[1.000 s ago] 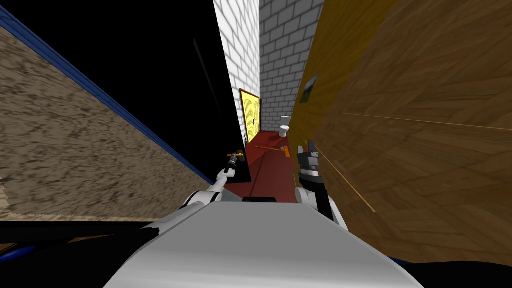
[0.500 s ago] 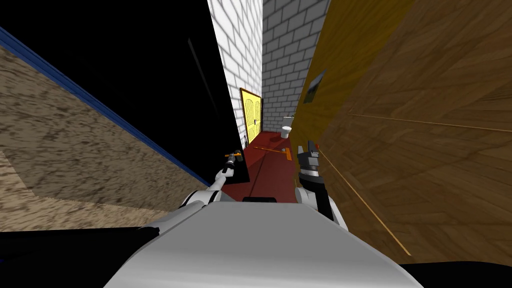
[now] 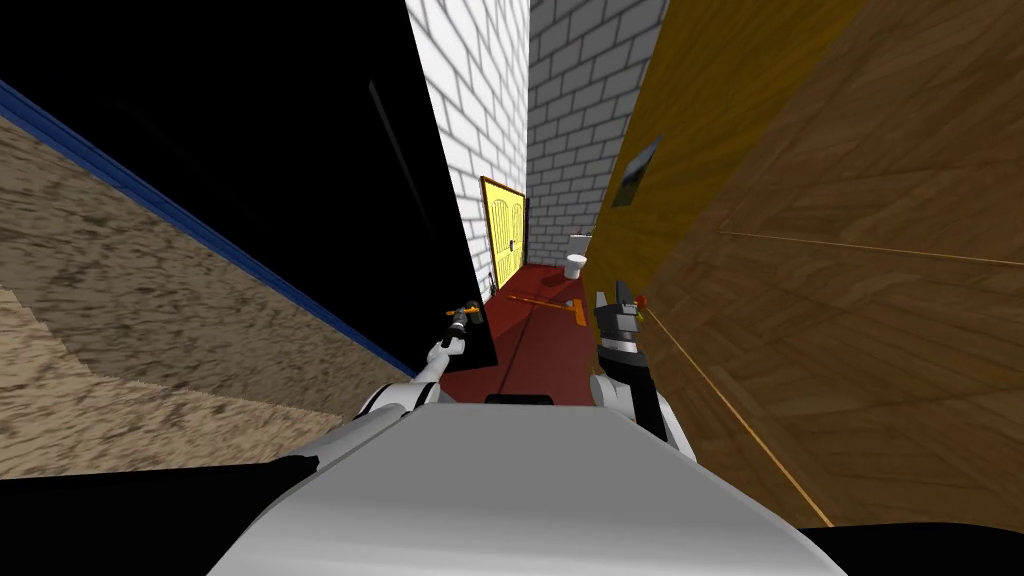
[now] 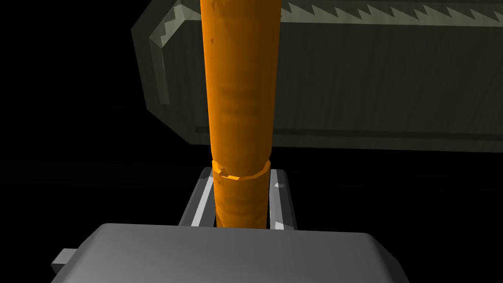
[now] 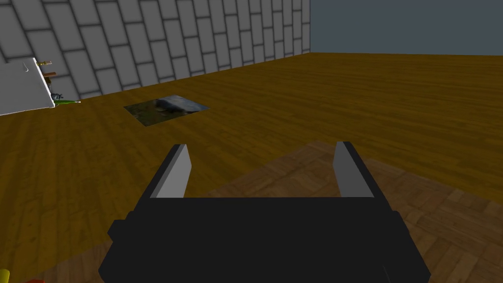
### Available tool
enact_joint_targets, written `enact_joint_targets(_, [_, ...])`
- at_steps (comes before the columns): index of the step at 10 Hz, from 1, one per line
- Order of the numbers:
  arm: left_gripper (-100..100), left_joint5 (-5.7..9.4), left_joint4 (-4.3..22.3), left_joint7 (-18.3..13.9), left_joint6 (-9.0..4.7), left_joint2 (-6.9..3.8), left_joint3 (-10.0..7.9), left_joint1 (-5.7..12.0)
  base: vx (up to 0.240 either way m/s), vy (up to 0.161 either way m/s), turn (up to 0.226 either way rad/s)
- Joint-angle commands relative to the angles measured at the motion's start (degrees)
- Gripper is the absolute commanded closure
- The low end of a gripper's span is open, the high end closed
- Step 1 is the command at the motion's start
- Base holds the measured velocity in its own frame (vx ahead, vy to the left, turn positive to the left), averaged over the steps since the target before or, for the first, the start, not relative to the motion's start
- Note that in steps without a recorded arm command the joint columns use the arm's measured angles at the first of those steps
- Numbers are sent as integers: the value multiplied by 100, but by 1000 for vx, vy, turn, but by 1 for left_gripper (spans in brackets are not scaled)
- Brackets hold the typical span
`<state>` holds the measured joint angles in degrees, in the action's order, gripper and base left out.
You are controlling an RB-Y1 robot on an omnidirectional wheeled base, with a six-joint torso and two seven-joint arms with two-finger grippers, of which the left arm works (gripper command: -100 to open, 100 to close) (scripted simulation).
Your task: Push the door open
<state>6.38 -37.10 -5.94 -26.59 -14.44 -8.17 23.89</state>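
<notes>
A broad brown wooden wall (image 3: 860, 330) fills your right side, and I judge the yellow door ahead to be the one to push. It lies well ahead, out of the right hand's reach. To do this well, go up to it and lay the flat of that hand against the panel near its free edge and press steadily outward. Let the base roll with the push so the arm does not overreach. Mind the left side, where a black surface stands nearer than the brick wall. The red floor (image 3: 540, 345) runs narrow between them towards the yellow door (image 3: 503, 238) at the far end. The head view gives you that whole corridor and both arms. The right wrist view adds that the right hand's fingers are spread wide with nothing between them. It also shows the wall's darker wood meeting its yellowish part (image 5: 275, 88), with a picture (image 5: 166, 108) on it. The left hand (image 3: 466, 315) is a speck from above. Its wrist view shows it pinching an orange handle (image 4: 239, 98), with a dark toothed bar (image 4: 368, 73) lying beyond. Hold that tool away from the door frame while you push.
</notes>
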Motion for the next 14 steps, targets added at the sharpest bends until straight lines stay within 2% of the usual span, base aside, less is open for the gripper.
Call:
enact_joint_targets(1, [100, 24, -48, 38, 10, -33, -85, -4, 175, -40, 47])
enact_joint_targets(6, [100, 117, 17, 141, -14, -142, -372, -50, 203, -56, 54])
enact_joint_targets(8, [100, 117, 17, 141, -14, -142, -372, -50, 116, -19, 19])
enact_joint_targets(9, [100, 154, 43, 182, -23, -186, -488, -69, 148, -35, 39])
enact_joint_targets(13, [100, 233, 98, 270, -44, -279, -733, -108, 211, -78, 76])
enact_joint_targets(14, [100, 233, 98, 270, -44, -279, -733, -108, 115, -28, 29])
